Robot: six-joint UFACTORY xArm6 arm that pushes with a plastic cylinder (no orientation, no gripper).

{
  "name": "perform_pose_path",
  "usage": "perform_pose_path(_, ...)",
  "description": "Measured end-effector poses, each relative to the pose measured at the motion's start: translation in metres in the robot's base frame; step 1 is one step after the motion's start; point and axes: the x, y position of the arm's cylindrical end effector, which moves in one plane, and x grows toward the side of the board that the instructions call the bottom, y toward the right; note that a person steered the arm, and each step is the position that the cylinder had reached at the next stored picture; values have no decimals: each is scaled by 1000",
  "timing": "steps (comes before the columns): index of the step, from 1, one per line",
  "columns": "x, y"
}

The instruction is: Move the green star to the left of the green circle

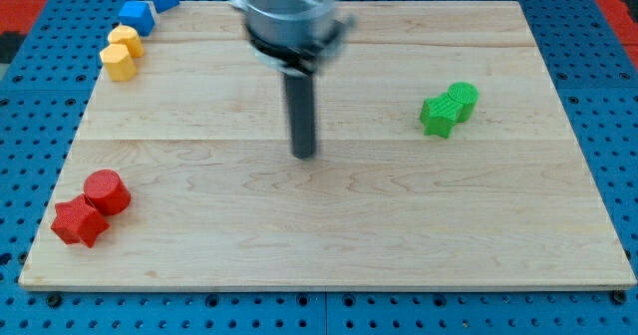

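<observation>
The green star [437, 115] lies on the wooden board [329, 225] toward the view's right, touching the green circle [463, 97], which sits just up and to the right of it. My tip [303, 155] rests near the board's middle, well to the left of both green blocks and slightly lower than them, touching no block.
A red circle [106, 191] and a red star [78, 221] sit at the bottom left. Two yellow blocks [121, 55] and two blue blocks [148, 4] line the top left edge. The board lies on a blue pegboard [618, 126].
</observation>
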Motion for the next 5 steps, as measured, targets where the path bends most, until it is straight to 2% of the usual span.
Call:
perform_pose_path(1, 13, 90)
perform_pose_path(2, 1, 101)
perform_pose_path(3, -11, 138)
perform_pose_path(5, -42, 146)
